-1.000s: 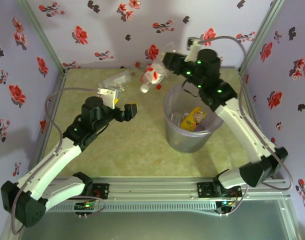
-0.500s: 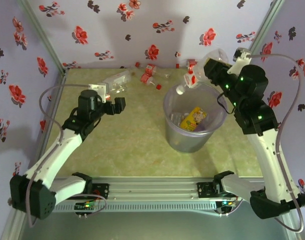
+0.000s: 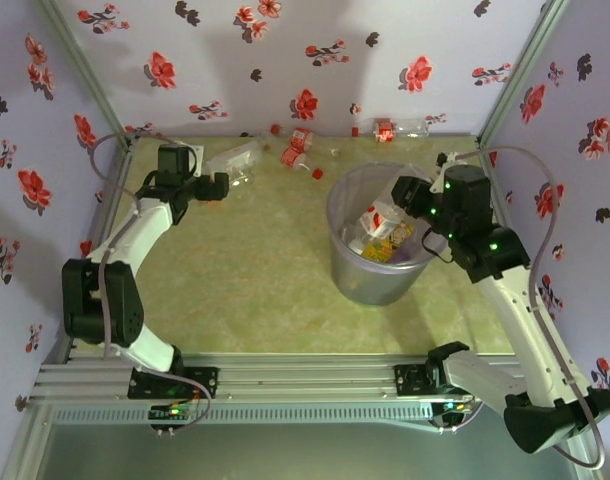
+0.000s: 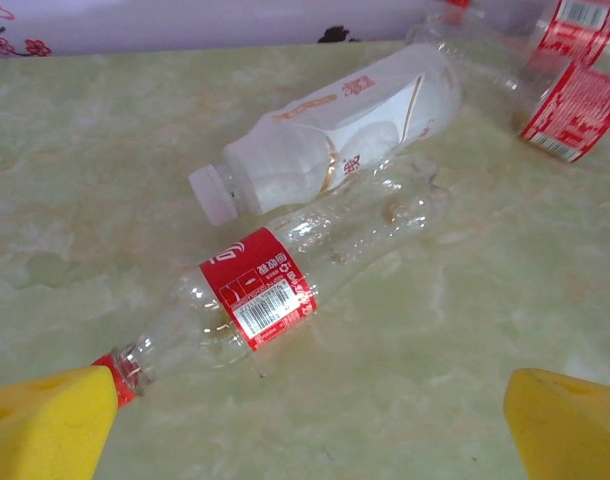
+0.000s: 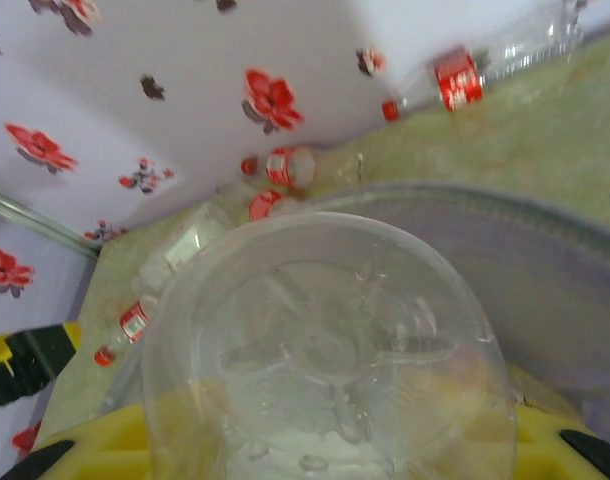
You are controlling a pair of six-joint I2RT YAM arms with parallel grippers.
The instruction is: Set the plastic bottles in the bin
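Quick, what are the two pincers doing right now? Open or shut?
Left pincer: open, holding nothing.
Right pincer: shut on a clear plastic bottle over the bin.

Greenish marbled worktop [image 3: 255, 290] here. The bin [image 3: 370, 280] stands right of middle. A clear red-labelled bottle [image 4: 275, 290] lies just beside a white bottle [image 4: 335, 125], with more bottles [image 3: 300, 148] along the back wall.
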